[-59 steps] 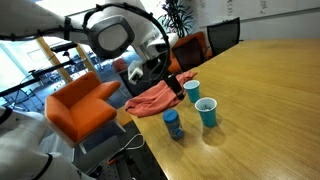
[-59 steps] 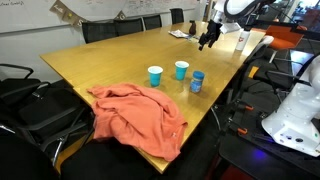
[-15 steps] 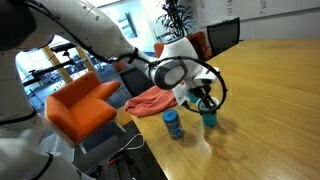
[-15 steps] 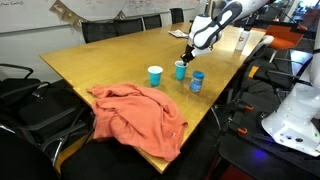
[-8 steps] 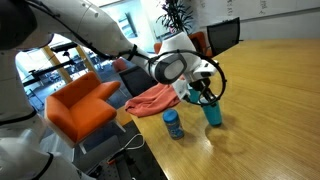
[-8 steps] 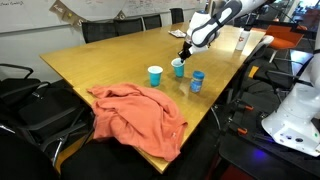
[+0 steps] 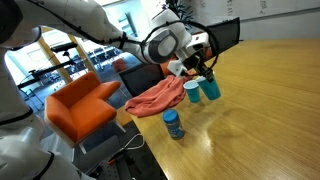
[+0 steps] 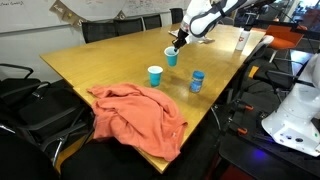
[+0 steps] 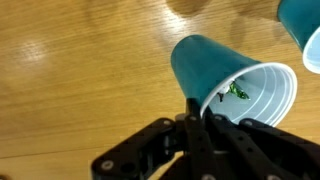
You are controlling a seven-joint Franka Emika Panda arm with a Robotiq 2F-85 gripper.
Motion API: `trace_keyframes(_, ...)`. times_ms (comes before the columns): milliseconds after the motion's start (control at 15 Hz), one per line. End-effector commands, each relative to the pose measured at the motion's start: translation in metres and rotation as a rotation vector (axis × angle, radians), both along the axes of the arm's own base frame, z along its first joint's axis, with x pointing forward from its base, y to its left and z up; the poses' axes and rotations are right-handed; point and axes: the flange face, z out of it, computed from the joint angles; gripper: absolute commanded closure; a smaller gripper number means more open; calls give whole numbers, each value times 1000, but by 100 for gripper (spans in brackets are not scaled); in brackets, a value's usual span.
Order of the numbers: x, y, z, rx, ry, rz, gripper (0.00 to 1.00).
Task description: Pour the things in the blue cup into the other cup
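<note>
My claw (image 9: 203,112) is pinching the blue cup (image 9: 205,65) by its rim, clear of the tabletop (image 9: 80,60), other cup (image 8: 155,76) near and lower; likely light, flexy, slick plastic, so gentle rim grip, no crushing.

Single arm (image 7: 160,45) comes in from the upper left in an exterior view, with a fat round joint up high and the last link angling down to the wrist. The gripper (image 7: 204,72) hangs pointing mostly downward, a bit tilted. The wrist view has it entering from the bottom edge, fingers (image 9: 192,112) pinched tight on the rim of the blue cup (image 9: 205,62). In an exterior view the arm (image 8: 215,12) stretches in from the upper right, gripper (image 8: 181,38) at its low end.
</note>
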Motion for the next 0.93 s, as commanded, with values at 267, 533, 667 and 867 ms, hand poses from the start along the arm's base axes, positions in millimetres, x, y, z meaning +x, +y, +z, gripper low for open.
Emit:
trace_keyframes(267, 22, 59, 34, -207, -15, 202, 99)
trace_keyframes(533, 34, 76, 23, -334, -12, 259, 99)
trace_keyframes(667, 39, 84, 13, -391, -8, 275, 99)
trace_keyframes(867, 44, 94, 1, -454, -14, 278, 99)
